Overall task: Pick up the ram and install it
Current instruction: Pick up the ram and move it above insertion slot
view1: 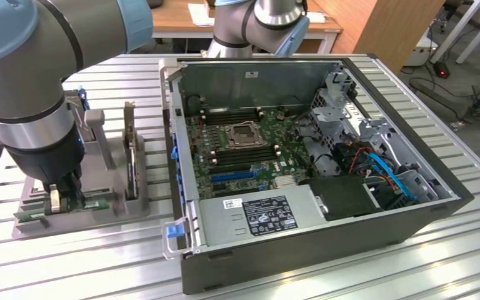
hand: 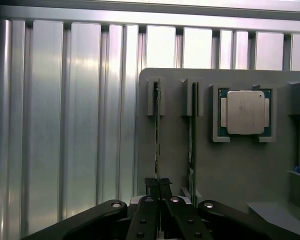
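Over on the exterior view's left, the fingers (hand: 151,187) are pinched tight on the ram (hand: 156,145), which stands edge-up in its grey holder (hand: 230,170). The open computer case (view1: 307,156) sits on the table (view1: 73,262) just to the holder's right.

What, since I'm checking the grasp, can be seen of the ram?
The ram is a long, thin green circuit board, seen edge-on from the wrist. It stands on its long edge in the slot nearest the edge of the grey holder, its ends in upright guides. The pincer is shut on its upper edge near the middle. Another board stands in the next slot, apart from it.
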{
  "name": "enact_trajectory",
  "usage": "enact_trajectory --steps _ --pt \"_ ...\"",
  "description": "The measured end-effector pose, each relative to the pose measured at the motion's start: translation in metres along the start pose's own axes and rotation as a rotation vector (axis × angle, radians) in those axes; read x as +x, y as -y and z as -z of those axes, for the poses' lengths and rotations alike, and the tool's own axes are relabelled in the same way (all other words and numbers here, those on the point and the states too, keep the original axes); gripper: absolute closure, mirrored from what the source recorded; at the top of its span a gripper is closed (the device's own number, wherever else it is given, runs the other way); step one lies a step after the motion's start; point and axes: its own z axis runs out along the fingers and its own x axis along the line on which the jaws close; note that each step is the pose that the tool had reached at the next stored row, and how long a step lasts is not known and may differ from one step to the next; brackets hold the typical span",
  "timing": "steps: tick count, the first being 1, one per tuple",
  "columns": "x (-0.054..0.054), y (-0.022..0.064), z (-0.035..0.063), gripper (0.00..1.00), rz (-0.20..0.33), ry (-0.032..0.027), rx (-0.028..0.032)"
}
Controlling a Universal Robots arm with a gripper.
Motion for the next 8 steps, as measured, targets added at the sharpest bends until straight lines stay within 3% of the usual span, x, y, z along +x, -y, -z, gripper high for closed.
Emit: enact_trajectory --steps 8 --pt "-0.0002 -0.0003 0.0104 0.89 0.000 0.0000 0.0000"
